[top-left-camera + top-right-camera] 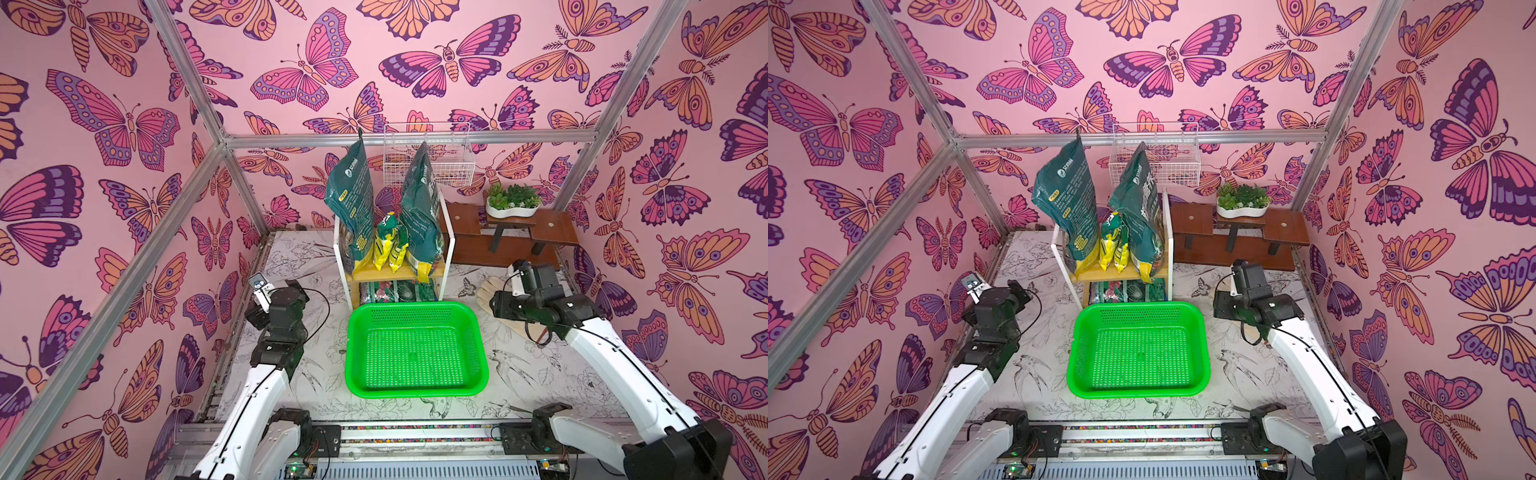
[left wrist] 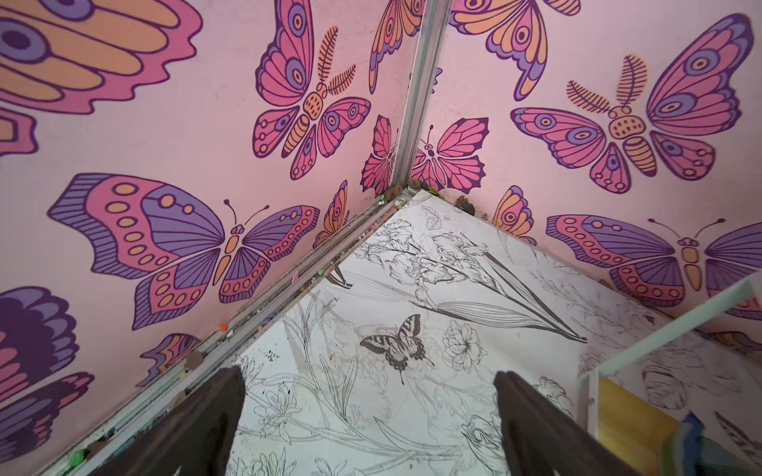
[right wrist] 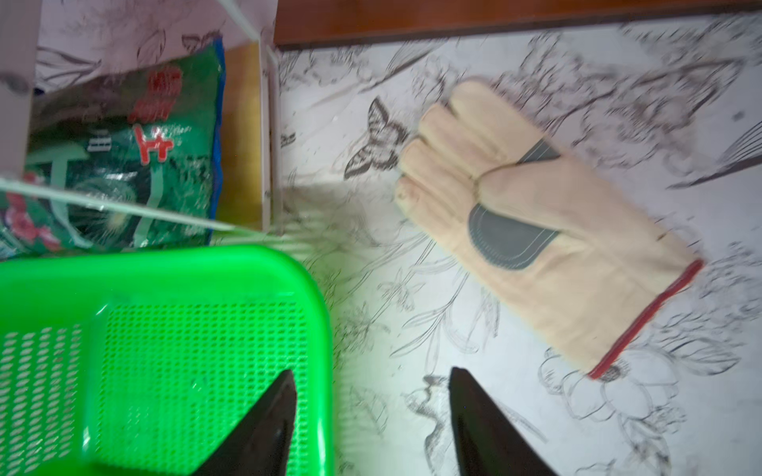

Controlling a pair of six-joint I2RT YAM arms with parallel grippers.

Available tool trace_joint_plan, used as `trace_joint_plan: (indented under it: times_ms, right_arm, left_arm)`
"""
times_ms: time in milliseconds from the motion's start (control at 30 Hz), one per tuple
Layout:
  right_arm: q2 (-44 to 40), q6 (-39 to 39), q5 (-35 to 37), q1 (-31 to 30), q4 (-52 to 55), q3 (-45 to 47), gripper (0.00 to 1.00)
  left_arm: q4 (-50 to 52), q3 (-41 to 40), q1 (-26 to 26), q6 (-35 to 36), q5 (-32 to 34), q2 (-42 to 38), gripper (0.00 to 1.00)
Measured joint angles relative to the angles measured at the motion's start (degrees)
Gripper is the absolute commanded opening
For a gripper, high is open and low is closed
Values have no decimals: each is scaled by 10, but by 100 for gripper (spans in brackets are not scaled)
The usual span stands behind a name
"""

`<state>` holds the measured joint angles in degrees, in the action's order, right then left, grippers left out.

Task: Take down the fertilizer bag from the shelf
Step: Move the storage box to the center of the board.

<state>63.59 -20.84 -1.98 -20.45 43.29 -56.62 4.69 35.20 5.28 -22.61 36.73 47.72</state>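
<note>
Butterfly-papered walls, floral desk (image 1: 303, 257): nothing has been taken down yet.
Two tall dark green bags (image 1: 351, 199), with small yellow bags (image 1: 388, 247) between them, stand on the top board of the shelf (image 1: 365, 275) at the desk's back edge, behind the empty green basket (image 1: 415, 309). Both the left gripper (image 2: 369, 373) and the right gripper (image 3: 371, 371) have their jaws apart, holding nothing.

A green perforated plastic basket (image 1: 413, 357) sits empty in the middle of the flower-printed tabletop (image 1: 532, 374). A cream work glove (image 3: 548, 247) with a grey patch and red cuff edge lies flat near the basket's far right corner, not touching it. At the right rear, a dark brown plant stand (image 1: 552, 232) carries a white planter (image 1: 513, 211) of green succulents (image 1: 513, 195), and a white wire basket (image 1: 430, 166) hangs on the butterfly-papered back wall (image 1: 374, 62).
</note>
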Motion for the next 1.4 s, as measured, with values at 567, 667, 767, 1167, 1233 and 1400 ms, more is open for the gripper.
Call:
trace_joint_plan:
  times_ms: [567,667,767,1167,1233,1400]
  right_arm:
    - [44,-78,-15,-115,-30,95,50]
    - [44,-79,-11,-115,-33,104,47]
    - [50,-81,-9,-115,-38,105,43]
    - [83,-67,11,-116,-50,103,26]
    - [89,-56,21,-116,-41,95,27]
    - [114,-6,47,-110,-12,62,26]
  left_arm:
    - [118,19,0,-51,-134,40,100]
    - [118,20,0,-51,-142,39,100]
    - [118,20,0,-51,-145,32,100]
    - [118,20,0,-54,-144,10,100]
    - [118,20,0,-54,-144,9,100]
    - [118,20,0,-54,-144,1,100]
